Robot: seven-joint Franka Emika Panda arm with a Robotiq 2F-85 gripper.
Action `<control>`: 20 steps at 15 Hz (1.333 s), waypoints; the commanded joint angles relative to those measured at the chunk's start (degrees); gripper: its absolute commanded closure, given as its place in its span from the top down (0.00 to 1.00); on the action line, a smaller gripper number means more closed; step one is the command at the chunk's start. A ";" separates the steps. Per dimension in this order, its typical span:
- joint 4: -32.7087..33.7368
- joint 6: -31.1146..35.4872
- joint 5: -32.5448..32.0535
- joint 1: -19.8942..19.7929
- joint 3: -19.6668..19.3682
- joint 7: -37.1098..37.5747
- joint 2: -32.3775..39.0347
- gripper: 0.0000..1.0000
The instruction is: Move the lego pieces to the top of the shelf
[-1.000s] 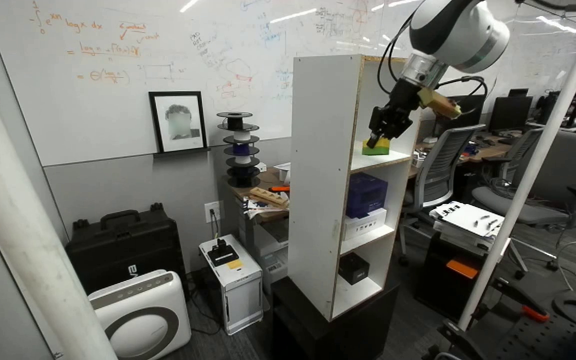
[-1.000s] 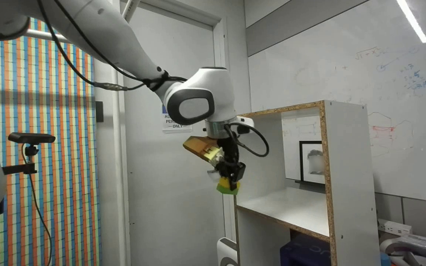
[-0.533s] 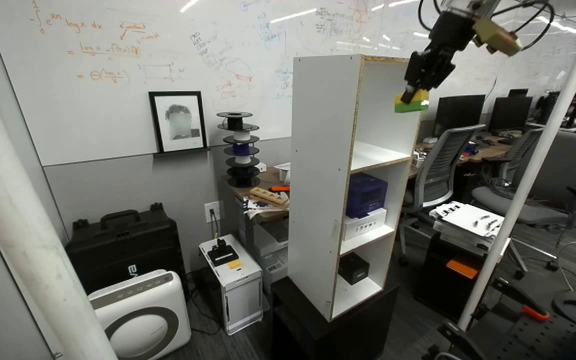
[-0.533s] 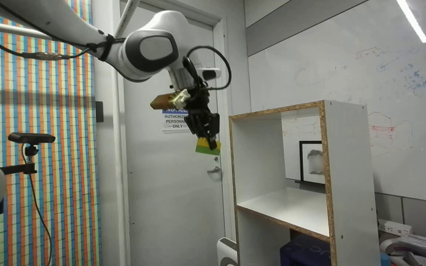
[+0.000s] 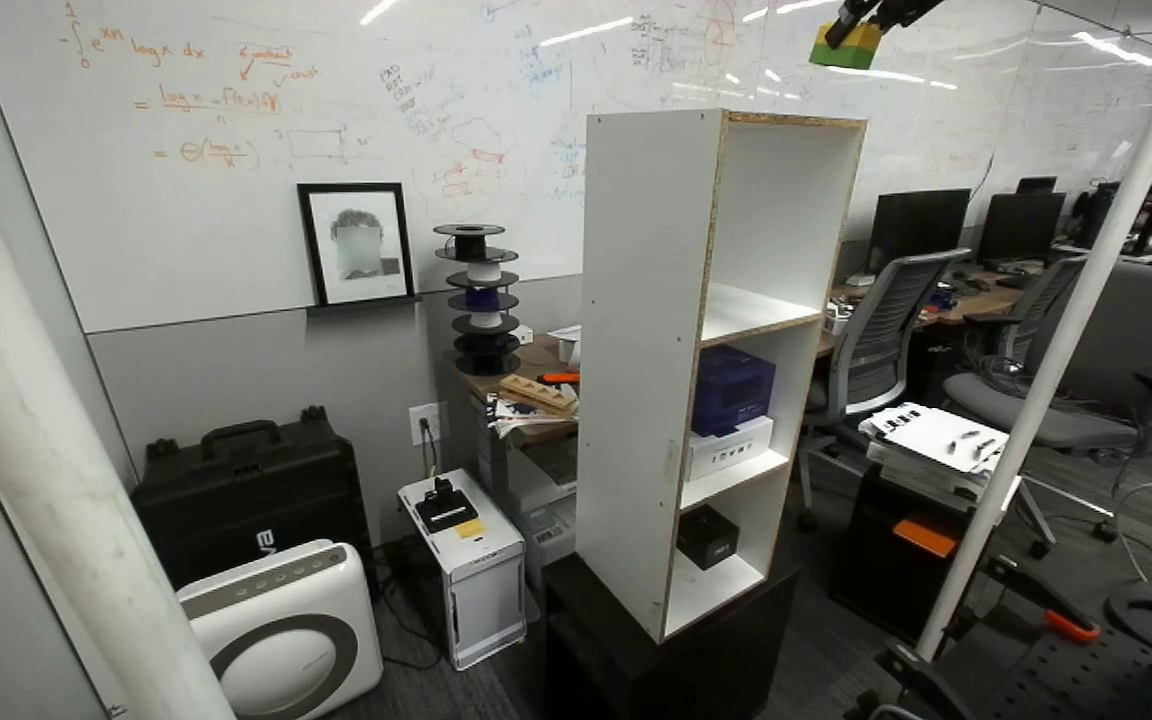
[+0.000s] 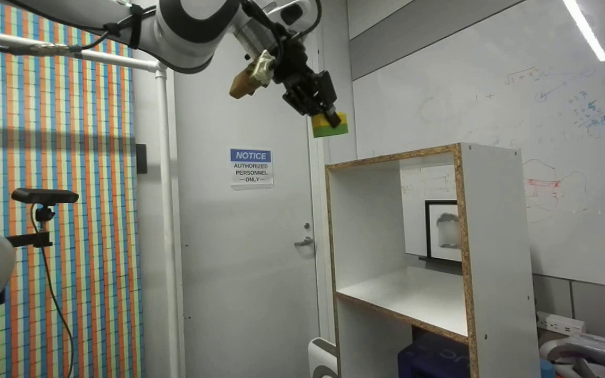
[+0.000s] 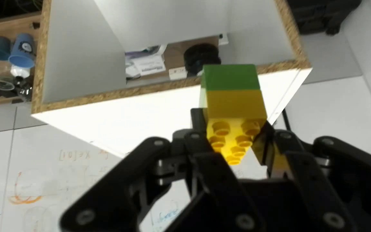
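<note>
One tall, narrow white shelf [image 5: 646,350], open-fronted and three tiers high, dominates the scene; being so slim, it might rock if pushed high up. A white robot arm [image 6: 187,50] extends toward it, higher than its top board [image 7: 153,116], which is the goal; much of the arm is cropped out. That board's raw front edge is the likeliest trouble spot: a low approach could catch the load there and knock it loose.

Near one front corner of the shelf slants the black hand [image 7: 232,129], pinching its load from both sides, spread just as wide as that load and no wider. Smallest are the toy bricks [image 6: 324,129], yellow over green, held higher than the shelf and touching only the hand. Whether they are over the board or short of it cannot be told. Letting go too soon could therefore drop them down the shelf's front or, by that corner, off its side. Because the hand leans, they may meet the board on one edge and tip. The grip seems to sit mainly on the yellow layer, so a bump could pull the green away.
</note>
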 commanded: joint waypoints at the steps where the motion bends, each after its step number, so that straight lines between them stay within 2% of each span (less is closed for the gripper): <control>1: 7.32 10.69 -2.58 -4.67 1.14 6.74 10.81 0.12; 4: 13.04 14.23 -4.23 -7.10 2.07 11.87 19.50 0.12; 9: 23.06 8.93 -13.91 -9.26 5.28 23.65 29.92 0.12; 10: 24.64 6.93 -14.85 -8.80 5.57 25.47 30.91 0.62; 11: 25.83 4.94 -14.72 -6.39 3.99 25.90 31.53 0.62; 12: 26.46 2.23 -14.12 -5.36 3.79 25.95 31.36 0.68; 15: 25.61 -7.66 -7.06 -2.15 3.35 21.34 27.04 0.94; 16: 24.04 -10.14 -5.14 -1.29 3.35 19.97 24.48 0.99; 20: 17.59 -20.01 1.32 1.41 2.88 15.55 14.77 1.00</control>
